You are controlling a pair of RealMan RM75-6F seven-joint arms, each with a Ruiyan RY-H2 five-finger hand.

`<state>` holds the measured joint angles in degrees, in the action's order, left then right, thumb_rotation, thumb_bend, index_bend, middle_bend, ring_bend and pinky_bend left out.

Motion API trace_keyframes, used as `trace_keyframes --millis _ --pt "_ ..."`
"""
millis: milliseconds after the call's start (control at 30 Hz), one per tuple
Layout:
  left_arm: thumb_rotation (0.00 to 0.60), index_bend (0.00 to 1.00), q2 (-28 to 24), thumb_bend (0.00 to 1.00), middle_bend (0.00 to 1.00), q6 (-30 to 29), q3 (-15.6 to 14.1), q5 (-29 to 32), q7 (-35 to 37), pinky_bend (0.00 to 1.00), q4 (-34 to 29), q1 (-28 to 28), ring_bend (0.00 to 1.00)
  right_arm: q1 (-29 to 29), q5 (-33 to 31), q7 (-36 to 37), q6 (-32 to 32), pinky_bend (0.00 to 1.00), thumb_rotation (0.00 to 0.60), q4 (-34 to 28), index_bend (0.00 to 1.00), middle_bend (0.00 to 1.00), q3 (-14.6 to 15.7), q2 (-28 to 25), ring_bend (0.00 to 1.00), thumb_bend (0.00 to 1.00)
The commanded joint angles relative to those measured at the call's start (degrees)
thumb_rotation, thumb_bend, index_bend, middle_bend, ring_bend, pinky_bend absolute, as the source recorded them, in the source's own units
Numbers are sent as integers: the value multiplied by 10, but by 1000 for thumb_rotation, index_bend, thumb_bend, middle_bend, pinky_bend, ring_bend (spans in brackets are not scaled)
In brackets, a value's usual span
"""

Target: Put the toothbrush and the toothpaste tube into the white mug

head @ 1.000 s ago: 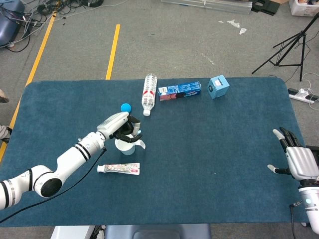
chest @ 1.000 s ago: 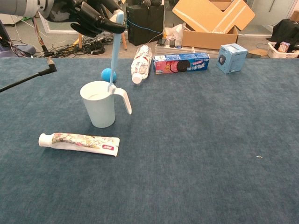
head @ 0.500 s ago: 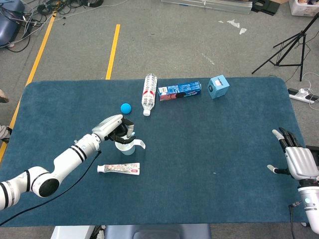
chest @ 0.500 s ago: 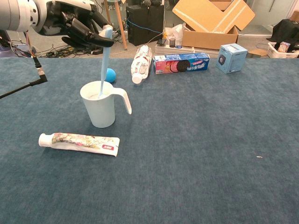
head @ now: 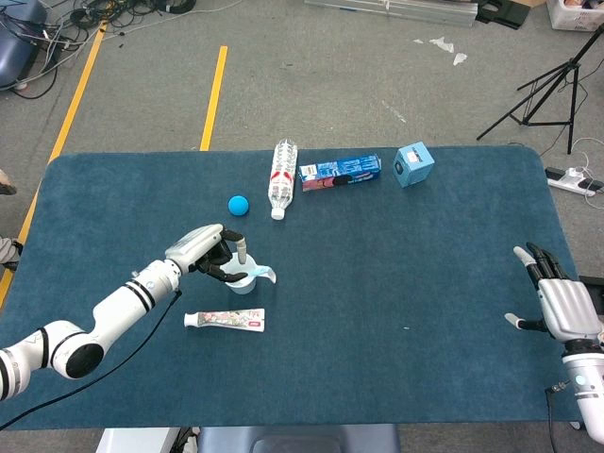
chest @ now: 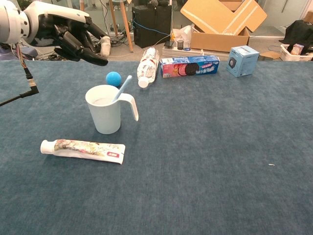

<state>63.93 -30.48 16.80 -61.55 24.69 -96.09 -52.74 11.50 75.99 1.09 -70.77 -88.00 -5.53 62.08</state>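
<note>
A blue ball [head: 238, 204] sits on the blue-covered table [head: 396, 283], near a clear plastic bottle [head: 282, 177] lying on its side. Just beside the bottle lies a blue cookie package [head: 340, 172], and further right stands a small light-blue box [head: 414, 164]. Beyond the table an open cardboard box [chest: 222, 22] rests on the floor.

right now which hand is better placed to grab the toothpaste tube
Left. The left hand hovers empty beside the white mug, and the toothpaste tube lies just in front of that mug. The right hand sits at the table's far right edge.
</note>
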Motion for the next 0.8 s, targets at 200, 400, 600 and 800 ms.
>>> trace_keyframes --millis 200,400,600,800 --pt "600 493 -19 94 1000 -11 -2 -5 -4 1000 -19 13 1000 1 -1 -4 1 397 600 2 109 19 0 3 11 15" --pt "600 491 -52 92 1000 -42 -10 -24 -39 1000 -53 30 1000 0 -2 -5 -1 397 600 2 109 19 0 3 11 15" --pt "600 453 -116 90 1000 -66 -44 -20 -126 1000 -113 49 1000 -1 0 -7 -4 397 600 0 109 19 0 3 11 15" --pt "600 353 -174 90 634 -73 -85 2 -204 751 -169 64 655 -1 3 -13 -5 397 600 -1 109 19 2 5 11 15"
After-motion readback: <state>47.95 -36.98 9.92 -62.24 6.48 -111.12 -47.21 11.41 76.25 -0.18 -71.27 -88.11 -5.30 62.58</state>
